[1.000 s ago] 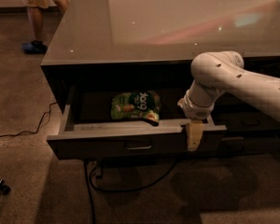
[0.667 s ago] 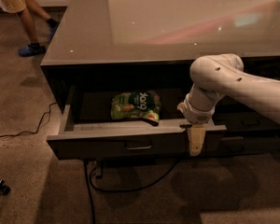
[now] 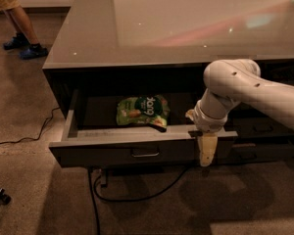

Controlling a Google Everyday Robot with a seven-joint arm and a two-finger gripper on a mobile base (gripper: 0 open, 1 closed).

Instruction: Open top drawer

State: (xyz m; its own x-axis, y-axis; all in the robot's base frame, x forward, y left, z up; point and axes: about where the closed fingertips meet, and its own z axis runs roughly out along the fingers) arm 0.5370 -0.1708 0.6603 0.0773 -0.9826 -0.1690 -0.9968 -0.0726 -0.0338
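I see wide, shallow dark grey top drawer standing well out, front just left of cream end effector, which hangs at its right end. It is open and holds nothing. Green snack bag inside, behind-left. Judge task nearly done.

I have one view: it looks down from high in front of the table, fairly near, facing the open drawer; the tool hangs at 4 o'clock of frame centre.
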